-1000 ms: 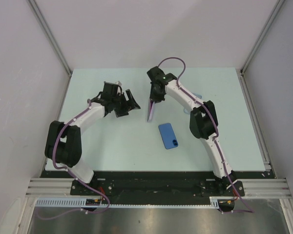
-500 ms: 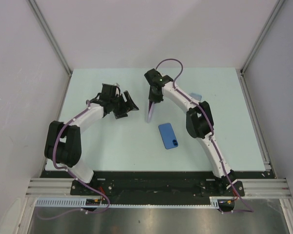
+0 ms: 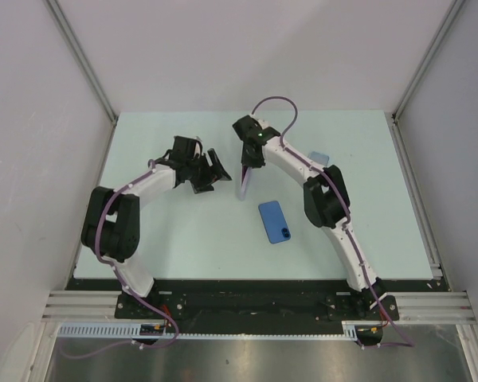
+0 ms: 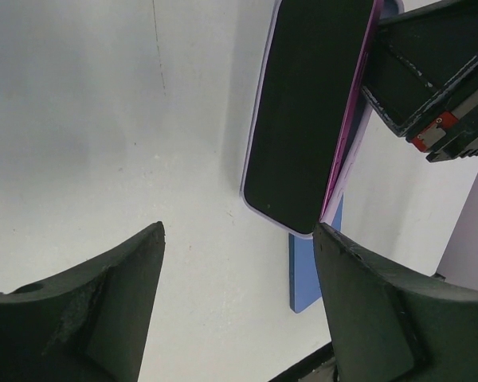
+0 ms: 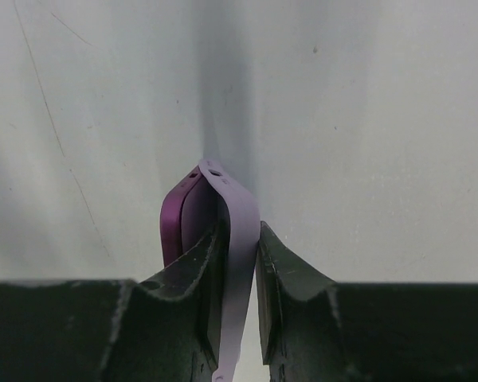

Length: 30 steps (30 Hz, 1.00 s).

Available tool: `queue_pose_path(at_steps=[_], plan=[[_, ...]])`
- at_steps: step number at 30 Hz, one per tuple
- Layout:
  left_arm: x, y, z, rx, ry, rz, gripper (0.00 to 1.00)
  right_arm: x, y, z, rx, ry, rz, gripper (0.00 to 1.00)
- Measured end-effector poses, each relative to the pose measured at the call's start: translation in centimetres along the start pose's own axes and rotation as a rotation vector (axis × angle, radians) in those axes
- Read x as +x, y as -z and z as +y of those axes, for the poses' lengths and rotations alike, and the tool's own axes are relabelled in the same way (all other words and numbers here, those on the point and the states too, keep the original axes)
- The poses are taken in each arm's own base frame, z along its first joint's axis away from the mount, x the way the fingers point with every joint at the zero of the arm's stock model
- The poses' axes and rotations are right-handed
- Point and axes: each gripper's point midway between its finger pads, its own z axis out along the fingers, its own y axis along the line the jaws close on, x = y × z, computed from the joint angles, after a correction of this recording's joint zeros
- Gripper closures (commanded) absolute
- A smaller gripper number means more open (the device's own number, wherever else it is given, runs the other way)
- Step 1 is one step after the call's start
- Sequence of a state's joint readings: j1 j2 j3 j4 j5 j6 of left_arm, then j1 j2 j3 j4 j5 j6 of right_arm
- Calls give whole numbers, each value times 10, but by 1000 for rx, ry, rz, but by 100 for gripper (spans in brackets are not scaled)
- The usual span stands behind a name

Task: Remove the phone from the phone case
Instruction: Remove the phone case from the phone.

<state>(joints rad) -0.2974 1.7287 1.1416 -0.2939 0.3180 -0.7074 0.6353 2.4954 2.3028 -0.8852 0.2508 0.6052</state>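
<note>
My right gripper [image 3: 250, 161] holds a lilac phone case [image 5: 240, 208] on edge above the middle of the table. Its fingers [image 5: 291, 274] are shut on the case's thin back wall. The purple phone [image 5: 173, 220] sits in the case, and its edge gapes away from the case to the left of my fingers. In the left wrist view the phone's black screen [image 4: 309, 119] faces my left gripper [image 4: 239, 231]. That gripper is open and empty, a short way left of the phone [image 3: 244, 185], and it also shows in the top view [image 3: 214, 173].
A blue phone-shaped slab [image 3: 275, 221] lies flat on the table just in front of the held case, and it also shows in the left wrist view [image 4: 309, 274]. A small pale-blue item [image 3: 319, 158] lies behind the right arm. Grey walls enclose the table.
My left gripper has moved right, closer to the hanging phone. My right gripper with the case has shifted slightly left.
</note>
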Motion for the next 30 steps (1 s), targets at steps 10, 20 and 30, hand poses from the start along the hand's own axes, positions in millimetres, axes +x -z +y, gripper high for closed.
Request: queue_pose_path(at_steps=[10,20,30], plan=[[5,-11,-3,11,2,18,22,2,1,1,-57,-16,-94,74],[-10,-21,-16,34,34,5,23,6,1,32,-142,-5,-120,100],[-24,-45,-12,17,138,-17,28,6,1,32,-164,-13,-118,100]])
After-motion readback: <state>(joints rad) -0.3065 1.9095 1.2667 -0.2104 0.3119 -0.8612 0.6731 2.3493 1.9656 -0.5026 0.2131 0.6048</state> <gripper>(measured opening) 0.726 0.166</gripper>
